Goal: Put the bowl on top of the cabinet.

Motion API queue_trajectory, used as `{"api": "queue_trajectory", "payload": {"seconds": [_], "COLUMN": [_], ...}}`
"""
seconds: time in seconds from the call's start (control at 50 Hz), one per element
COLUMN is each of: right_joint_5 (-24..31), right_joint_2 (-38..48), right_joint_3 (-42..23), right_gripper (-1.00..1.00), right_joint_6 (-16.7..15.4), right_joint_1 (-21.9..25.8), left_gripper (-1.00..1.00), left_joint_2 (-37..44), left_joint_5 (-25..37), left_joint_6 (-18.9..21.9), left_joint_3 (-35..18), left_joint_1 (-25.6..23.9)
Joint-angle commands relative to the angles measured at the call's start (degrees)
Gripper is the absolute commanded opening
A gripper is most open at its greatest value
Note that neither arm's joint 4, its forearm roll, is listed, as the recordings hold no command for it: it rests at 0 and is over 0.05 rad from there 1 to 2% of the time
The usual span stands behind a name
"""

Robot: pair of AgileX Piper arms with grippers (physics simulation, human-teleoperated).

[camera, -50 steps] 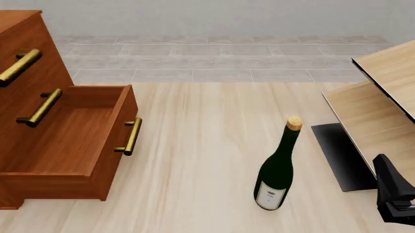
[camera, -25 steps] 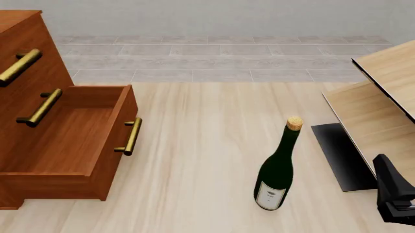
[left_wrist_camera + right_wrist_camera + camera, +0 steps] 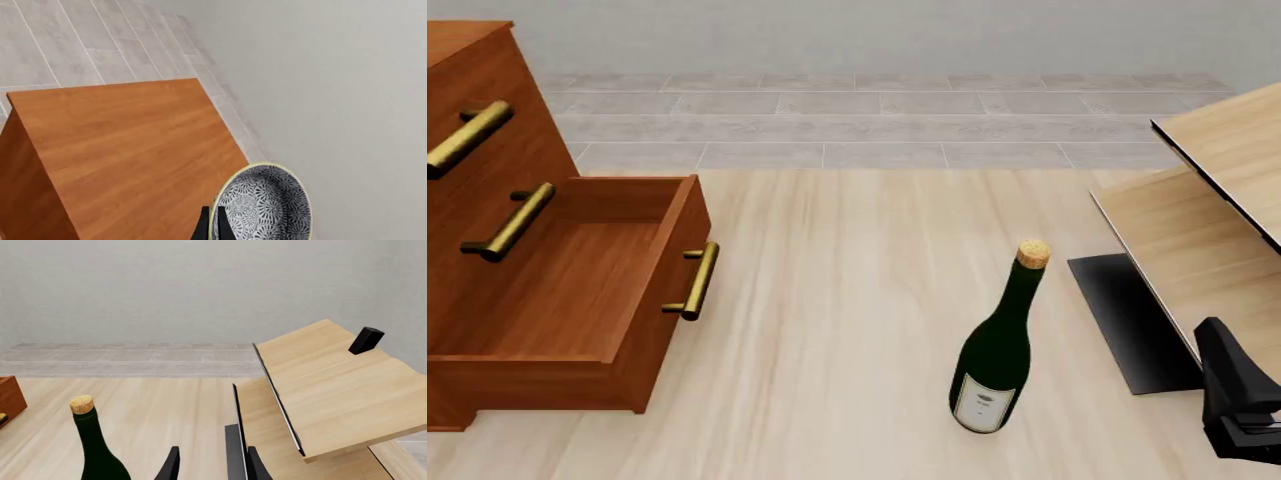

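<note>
In the left wrist view the bowl (image 3: 263, 206) shows its blue-white speckled inside and pale green rim. My left gripper (image 3: 212, 229) is shut on that rim, one dark finger on each side. The bowl hangs by the edge of the cabinet's flat reddish-brown top (image 3: 127, 150); I cannot tell whether it touches the wood. In the front view the cabinet (image 3: 487, 130) stands at the left with its lowest drawer (image 3: 574, 290) pulled out, and neither the bowl nor the left gripper shows there. My right gripper (image 3: 212, 467) is open and holds nothing; it sits at the front right (image 3: 1236, 400).
A dark green wine bottle (image 3: 998, 350) with a cork stands upright on the table, front of centre. Pale light-wood furniture (image 3: 1214, 210) with a black panel (image 3: 1128, 320) leans at the right, close to my right gripper. Brass bar handles (image 3: 698, 282) stick out from the drawers.
</note>
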Motion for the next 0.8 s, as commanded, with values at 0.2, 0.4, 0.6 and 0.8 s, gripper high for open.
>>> {"api": "queue_trajectory", "payload": {"seconds": [0.2,0.4,0.6,0.8], "right_joint_5": [0.0,0.0,0.0,0.0], "right_joint_2": [0.01,0.0,0.0,0.0], "right_joint_3": [0.0,0.0,0.0,0.0], "right_gripper": [1.0,1.0,1.0,1.0], "right_joint_6": [-0.01,0.0,-0.01,0.0], "right_joint_1": [-0.01,0.0,0.01,0.0], "left_gripper": [-1.0,-1.0,-1.0,-1.0], "left_joint_2": [1.96,4.07,5.27,5.97], "left_joint_5": [-0.36,-0.98,-1.13,-1.28], "left_joint_6": [-1.3,-0.59,-0.62,-0.65], "left_joint_3": [-1.12,-0.61,0.3,0.89], "left_joint_1": [3.04,5.06,5.83,5.79]}}
